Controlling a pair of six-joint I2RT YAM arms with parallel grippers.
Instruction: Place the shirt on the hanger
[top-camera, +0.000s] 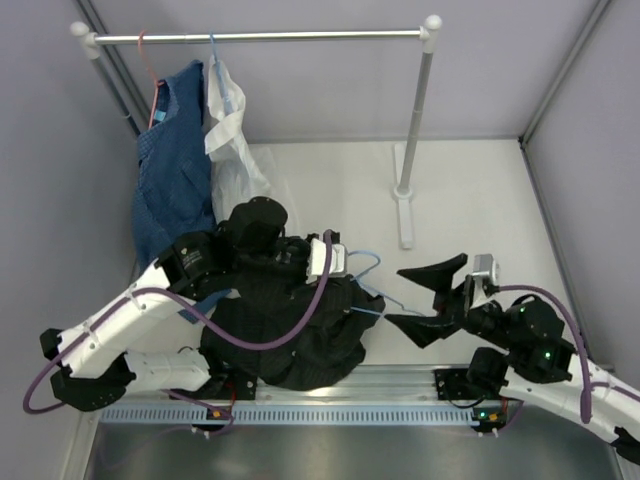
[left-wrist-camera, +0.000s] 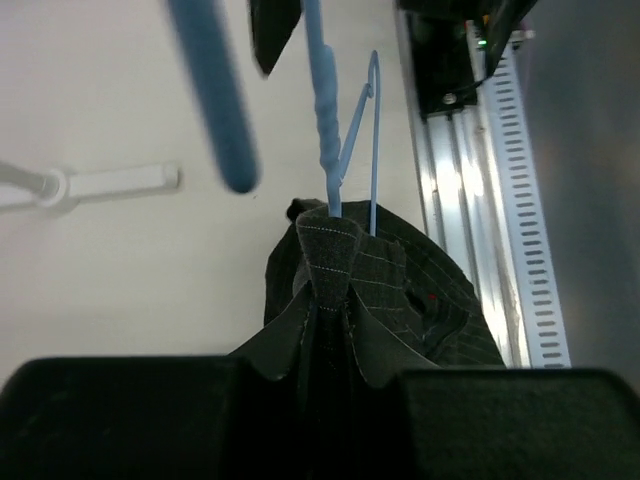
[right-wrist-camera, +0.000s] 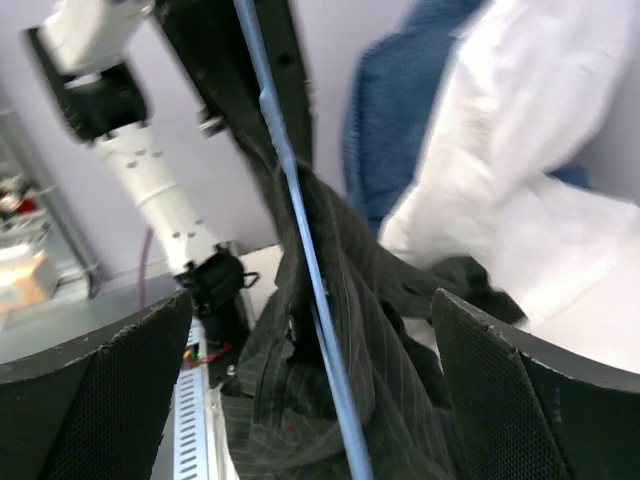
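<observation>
The black pinstriped shirt (top-camera: 290, 335) hangs bunched in the middle of the top view. My left gripper (top-camera: 340, 275) is shut on its collar (left-wrist-camera: 330, 255), with the fabric pinched between the jaws (left-wrist-camera: 320, 400). The thin light-blue hanger (top-camera: 372, 260) sticks out of the collar to the right, its wire and hook showing in the left wrist view (left-wrist-camera: 325, 130). My right gripper (top-camera: 428, 297) is open just right of the hanger's tip. In the right wrist view the hanger wire (right-wrist-camera: 300, 230) runs between its spread fingers (right-wrist-camera: 520, 400) without being gripped, with the shirt (right-wrist-camera: 400, 370) behind.
A clothes rack (top-camera: 260, 37) stands at the back with its post and foot (top-camera: 405, 215) to the right. A blue patterned garment (top-camera: 170, 175) on an orange-red hanger and a white shirt (top-camera: 225, 130) hang at its left end. A slotted metal rail (top-camera: 330, 410) runs along the near edge.
</observation>
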